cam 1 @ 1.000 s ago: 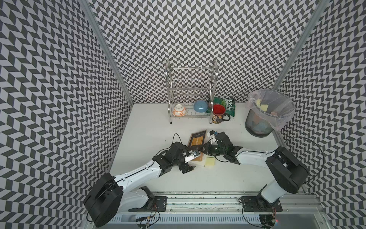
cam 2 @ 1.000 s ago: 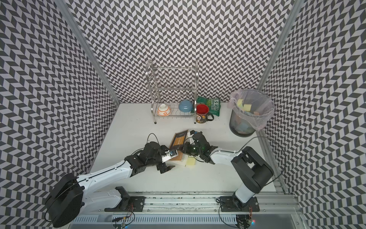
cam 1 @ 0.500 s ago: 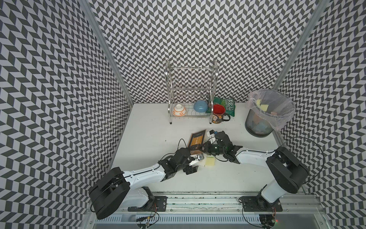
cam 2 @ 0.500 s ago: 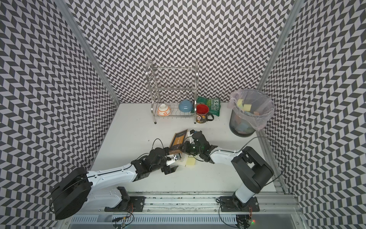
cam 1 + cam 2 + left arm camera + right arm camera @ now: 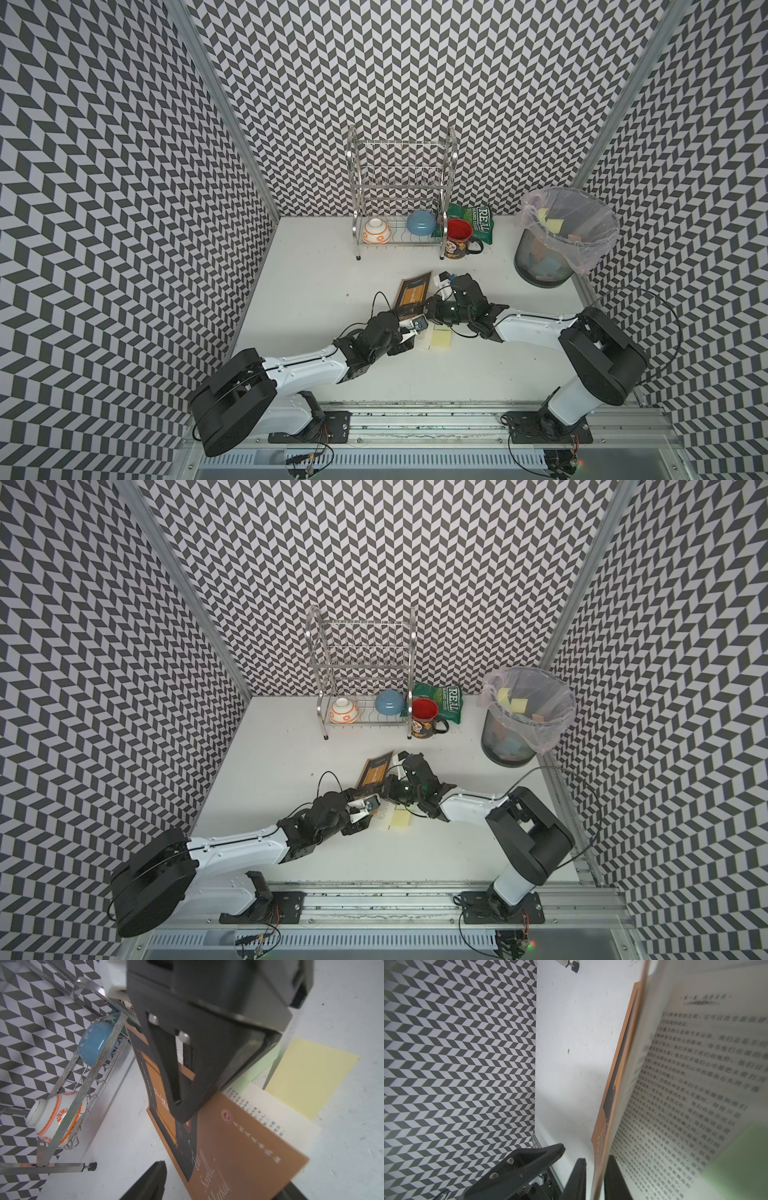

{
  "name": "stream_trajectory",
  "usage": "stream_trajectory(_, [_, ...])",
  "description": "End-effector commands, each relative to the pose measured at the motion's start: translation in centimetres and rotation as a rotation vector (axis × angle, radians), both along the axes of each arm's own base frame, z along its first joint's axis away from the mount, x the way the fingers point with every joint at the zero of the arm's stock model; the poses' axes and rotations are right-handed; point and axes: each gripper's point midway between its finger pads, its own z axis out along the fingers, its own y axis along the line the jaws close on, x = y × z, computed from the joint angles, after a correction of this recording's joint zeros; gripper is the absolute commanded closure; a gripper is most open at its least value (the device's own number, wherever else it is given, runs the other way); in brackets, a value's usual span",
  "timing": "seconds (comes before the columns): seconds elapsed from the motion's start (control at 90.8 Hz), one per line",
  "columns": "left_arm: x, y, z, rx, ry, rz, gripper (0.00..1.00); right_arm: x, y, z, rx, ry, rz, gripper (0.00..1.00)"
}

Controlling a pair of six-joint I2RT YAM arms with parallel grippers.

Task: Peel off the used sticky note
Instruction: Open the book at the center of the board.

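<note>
Our right gripper (image 5: 593, 1176) pinches the cover (image 5: 616, 1084) up so the green note (image 5: 737, 1159) on the page shows. Our left gripper (image 5: 224, 1186), jaws spread, straddles the book's (image 5: 413, 293) corner to steady it.

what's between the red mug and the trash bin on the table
In both top views only the green snack bag leans beside the red mug; from there to the trash bin the white table is bare.

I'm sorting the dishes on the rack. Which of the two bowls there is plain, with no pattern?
The blue bowl, lying on the rack's bottom shelf next to the red mug. The other bowl is white with orange decoration.
</note>
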Motion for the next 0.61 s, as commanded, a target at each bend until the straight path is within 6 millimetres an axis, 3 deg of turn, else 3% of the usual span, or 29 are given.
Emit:
stream_trajectory(0.0, [-0.03,-0.11,0.98,-0.040,-0.024,0.004,0.32,0.69,0.89,2.98,0.046,-0.077,0.009,0.73])
stream_trajectory(0.33, [-0.05,0.09,0.95,-0.051,-0.021,0.014,0.70,0.94,0.69,3.12,0.034,-0.087,-0.005,0.66])
stream_trajectory(0.463, [-0.09,0.15,0.60,-0.049,-0.004,0.019,0.91,1.05,0.45,3.40,0.024,-0.102,-0.012,0.63])
stream_trajectory(0.595, [0.30,0.48,0.43,-0.073,0.045,0.031,0.99,1.15,0.07,3.91,0.017,-0.124,-0.025,0.60])
